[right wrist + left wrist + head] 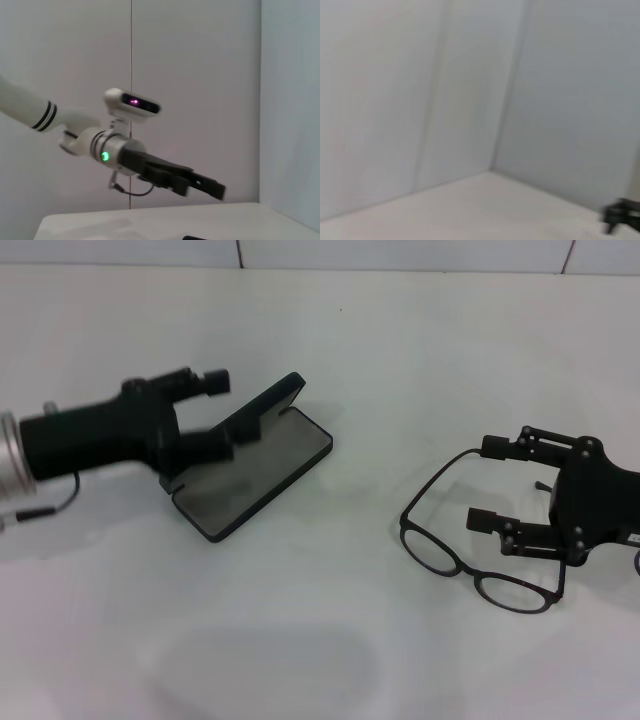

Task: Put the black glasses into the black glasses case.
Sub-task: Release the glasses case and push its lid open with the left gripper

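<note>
The black glasses case [252, 480] lies open at the table's middle left, with the grey lining up and the lid [268, 405] raised. My left gripper [215, 415] is at the lid's left side, fingers spread, the lower finger [212, 447] above the case. The black glasses [480, 565] lie unfolded on the table at the right, lenses toward me. My right gripper [487, 483] is open, and its two fingers hover well above the glasses. The left arm also shows in the right wrist view [165, 175].
The white table [330, 640] stretches between the case and the glasses. A tiled wall [400, 252] runs along the far edge. A small dark part, seemingly of the other gripper [622, 216], shows at the edge of the left wrist view.
</note>
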`<state>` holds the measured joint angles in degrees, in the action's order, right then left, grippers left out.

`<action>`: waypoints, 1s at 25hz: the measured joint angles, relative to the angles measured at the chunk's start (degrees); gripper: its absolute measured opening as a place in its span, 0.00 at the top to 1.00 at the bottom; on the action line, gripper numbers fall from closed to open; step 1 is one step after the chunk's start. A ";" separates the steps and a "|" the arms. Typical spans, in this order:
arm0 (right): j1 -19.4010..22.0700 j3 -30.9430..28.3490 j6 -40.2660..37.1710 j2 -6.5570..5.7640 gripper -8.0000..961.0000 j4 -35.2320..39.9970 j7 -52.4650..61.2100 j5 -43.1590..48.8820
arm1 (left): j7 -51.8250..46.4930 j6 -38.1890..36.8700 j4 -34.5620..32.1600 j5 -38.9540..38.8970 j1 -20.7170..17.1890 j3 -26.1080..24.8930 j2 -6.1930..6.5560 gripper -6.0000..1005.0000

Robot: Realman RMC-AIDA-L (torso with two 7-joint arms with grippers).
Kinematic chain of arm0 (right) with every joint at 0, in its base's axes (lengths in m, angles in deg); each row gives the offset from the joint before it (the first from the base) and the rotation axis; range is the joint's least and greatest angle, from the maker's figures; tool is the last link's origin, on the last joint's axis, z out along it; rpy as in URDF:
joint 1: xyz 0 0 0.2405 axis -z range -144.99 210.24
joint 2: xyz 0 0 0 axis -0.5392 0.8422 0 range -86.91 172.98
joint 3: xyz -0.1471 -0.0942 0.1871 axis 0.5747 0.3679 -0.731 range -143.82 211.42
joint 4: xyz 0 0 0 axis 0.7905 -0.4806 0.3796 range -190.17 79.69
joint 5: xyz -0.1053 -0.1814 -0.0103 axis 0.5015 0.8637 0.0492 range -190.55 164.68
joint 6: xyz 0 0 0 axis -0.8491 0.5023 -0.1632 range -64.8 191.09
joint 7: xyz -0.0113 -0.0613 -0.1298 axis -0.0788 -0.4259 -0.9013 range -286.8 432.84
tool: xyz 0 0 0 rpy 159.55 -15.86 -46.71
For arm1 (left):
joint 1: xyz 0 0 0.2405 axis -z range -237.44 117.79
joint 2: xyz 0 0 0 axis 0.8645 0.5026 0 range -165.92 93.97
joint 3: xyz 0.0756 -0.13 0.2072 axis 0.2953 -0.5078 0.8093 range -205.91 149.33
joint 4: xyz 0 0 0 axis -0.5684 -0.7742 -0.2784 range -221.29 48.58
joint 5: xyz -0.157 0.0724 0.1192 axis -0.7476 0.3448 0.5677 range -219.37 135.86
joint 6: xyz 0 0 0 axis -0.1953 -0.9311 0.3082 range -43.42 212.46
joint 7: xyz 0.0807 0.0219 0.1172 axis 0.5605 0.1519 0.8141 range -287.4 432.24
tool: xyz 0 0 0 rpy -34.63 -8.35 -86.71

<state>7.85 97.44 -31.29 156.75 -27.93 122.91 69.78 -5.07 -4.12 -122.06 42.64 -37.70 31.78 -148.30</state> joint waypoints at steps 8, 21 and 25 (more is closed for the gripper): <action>0.18 0.16 -0.21 -0.29 0.22 0.02 -0.04 0.20 | -22.22 11.65 -12.95 21.35 2.06 -0.19 -2.07 0.13; 1.21 0.16 -0.29 -0.01 0.22 0.05 -0.07 0.20 | -29.34 17.57 -21.22 37.41 2.50 0.06 -7.24 0.18; 1.45 0.16 -0.35 0.07 0.22 0.04 -0.07 0.19 | -29.32 17.42 -21.24 37.13 2.51 0.02 -7.15 0.26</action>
<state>9.30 97.60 -31.64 156.82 -27.89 122.84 69.97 -34.39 13.30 -143.29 79.78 -35.19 31.79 -155.45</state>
